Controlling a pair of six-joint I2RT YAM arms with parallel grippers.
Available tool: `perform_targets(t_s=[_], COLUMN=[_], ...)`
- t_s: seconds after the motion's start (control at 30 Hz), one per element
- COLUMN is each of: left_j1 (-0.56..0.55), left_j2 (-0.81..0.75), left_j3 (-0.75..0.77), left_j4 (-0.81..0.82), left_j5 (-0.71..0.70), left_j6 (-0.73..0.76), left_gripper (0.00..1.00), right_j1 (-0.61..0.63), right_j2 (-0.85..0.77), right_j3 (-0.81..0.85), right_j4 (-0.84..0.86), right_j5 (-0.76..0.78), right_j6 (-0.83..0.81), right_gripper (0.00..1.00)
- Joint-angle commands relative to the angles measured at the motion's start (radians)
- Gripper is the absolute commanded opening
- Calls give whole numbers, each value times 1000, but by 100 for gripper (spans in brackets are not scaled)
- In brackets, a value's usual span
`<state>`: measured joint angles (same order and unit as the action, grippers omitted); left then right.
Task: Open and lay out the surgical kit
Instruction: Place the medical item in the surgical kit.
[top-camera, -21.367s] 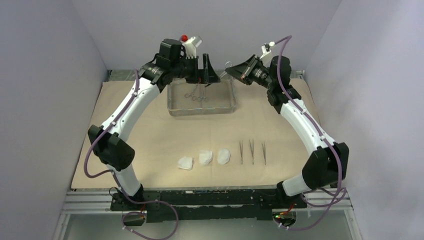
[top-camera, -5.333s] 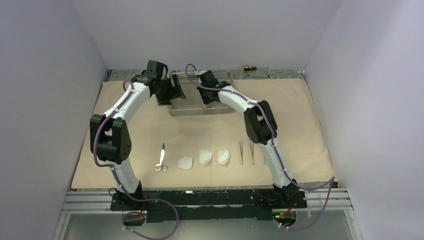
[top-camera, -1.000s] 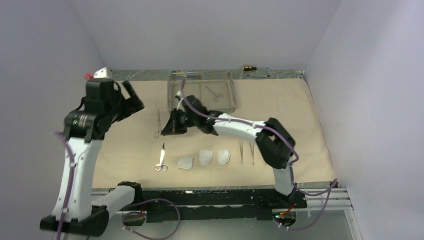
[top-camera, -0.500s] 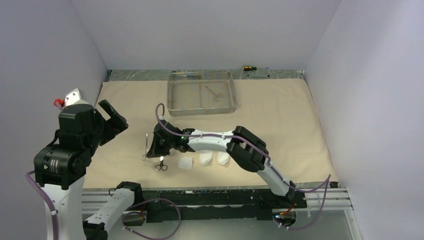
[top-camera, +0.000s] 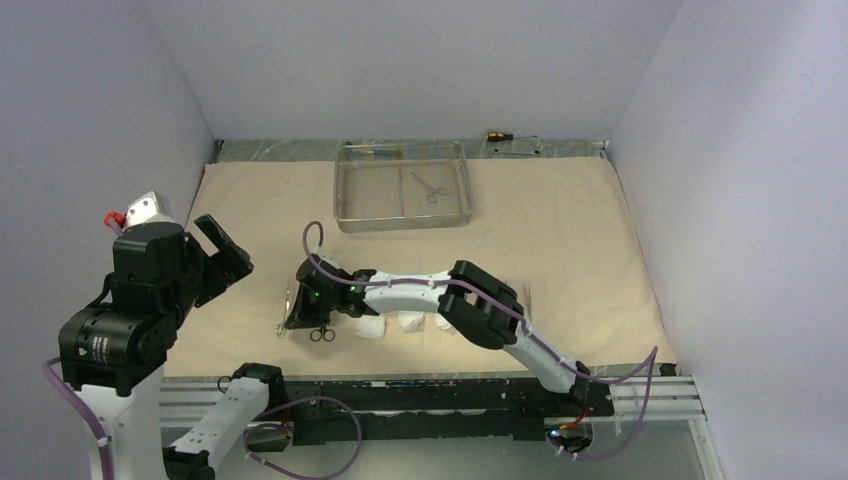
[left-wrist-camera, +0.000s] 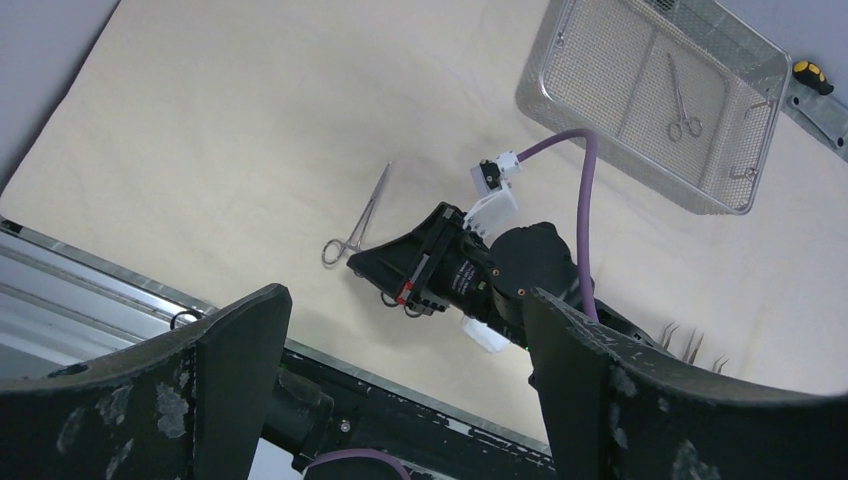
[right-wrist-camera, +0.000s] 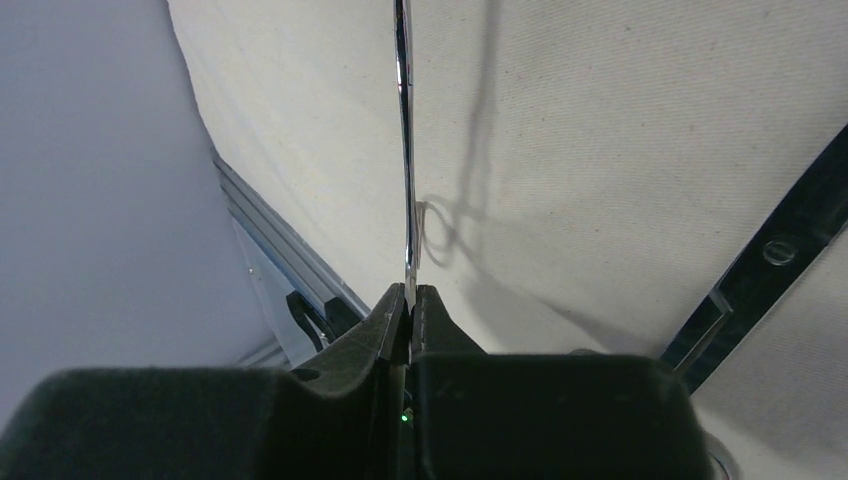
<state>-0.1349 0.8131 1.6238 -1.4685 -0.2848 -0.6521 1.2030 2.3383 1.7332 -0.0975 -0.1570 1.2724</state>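
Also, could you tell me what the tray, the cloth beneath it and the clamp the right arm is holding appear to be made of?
Tray: metal wire mesh, likely steel, silvery and see-through with a solid rim.
Cloth: matte beige fabric, apparently woven, since a fine grain shows up close.
Held clamp: polished metal, probably steel, with bright mirror-like glints.

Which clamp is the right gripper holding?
The leftmost clamp, pinched in the shut right gripper. A second clamp lies beside it on the cloth; the third clamp sits in the mesh tray.
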Motion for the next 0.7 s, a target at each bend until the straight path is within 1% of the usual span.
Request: perform_targets(t_s=[0.0,0.13,0.3,0.4,0.47,0.57,0.67], left_j1=[0,0,0,0,0,0,0], left_j2=[0,0,8,13,15,20,24], left_j3=[15,20,43,58,64,71,71], left_j4=[-3,-7,-4,5,14,28,53], left_j5=[0,-12,-30,-40,-47,-55,-55], left_j6=[-15,-13,-7,-3,1,6,12], left_gripper=[92,92,93,93,93,94,94], right_j1=[10,10,10,10,8,3,-5], right_j2=[-2,-18,-89,-143,-174,-235,-305], right_j3=[33,31,14,14,9,-36,-66], right_j4=[10,-17,-62,-102,-128,-122,-150], right_j5=[10,8,40,63,71,73,120], right_j6=[38,34,-6,-45,-62,-77,-122], right_gripper=[11,30,53,58,59,60,60])
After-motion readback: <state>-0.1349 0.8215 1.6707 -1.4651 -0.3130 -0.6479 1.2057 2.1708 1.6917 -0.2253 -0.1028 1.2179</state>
